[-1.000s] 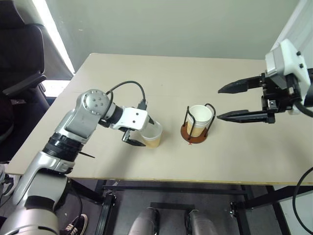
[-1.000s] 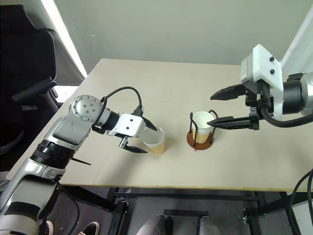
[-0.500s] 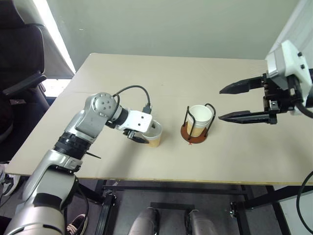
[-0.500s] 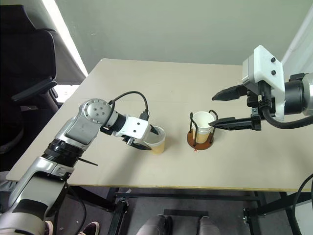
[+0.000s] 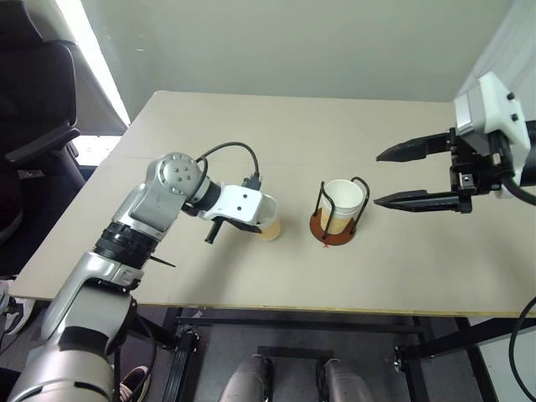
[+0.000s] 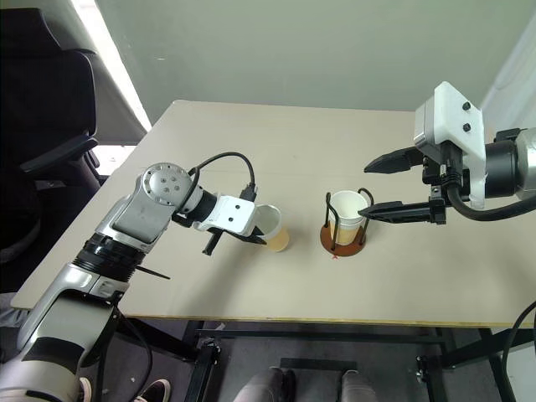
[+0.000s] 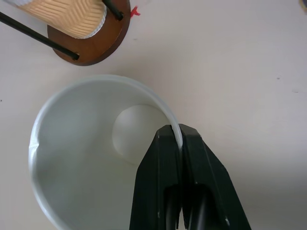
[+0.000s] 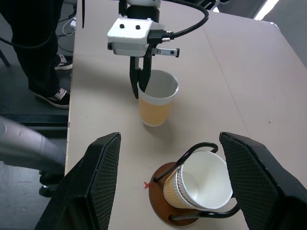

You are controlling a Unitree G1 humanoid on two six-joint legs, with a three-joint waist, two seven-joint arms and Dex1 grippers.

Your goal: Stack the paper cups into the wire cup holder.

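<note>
So on the left side of the pale beige tabletop (image 5: 276, 134), the left gripper (image 8: 138, 85) is pinched tight on the rolled white rim of a tan-yellow tapered paper cup (image 8: 157, 103), one black finger inside the wall and one outside. In the left wrist view the two fingers (image 7: 165, 182) are squeezed together with just the thin lip between them. The cup looks tilted in the head views, so I can't tell if its base is fully flat on the table.

Just to the right of it, close but not touching, sits the wire cup holder (image 5: 337, 232), a round reddish-brown disc with thin black wire loops. It already has paper cups nested in it (image 5: 342, 203); the right wrist view shows stacked rims, leaning a bit against the wires.

Further right, the right gripper (image 5: 394, 177) hangs above the table beside the holder with its two fingers spread wide and nothing between them.

Handling-wise, my guess is this cup is super light and flimsy. A one-wall pinch at the rim is probably the best spot since the rolled edge is the stiffest part, but it will likely swing and could crease or slip if squeezed hard or moved fast. Lowering it straight between the loops looks like the fiddly bit.
</note>
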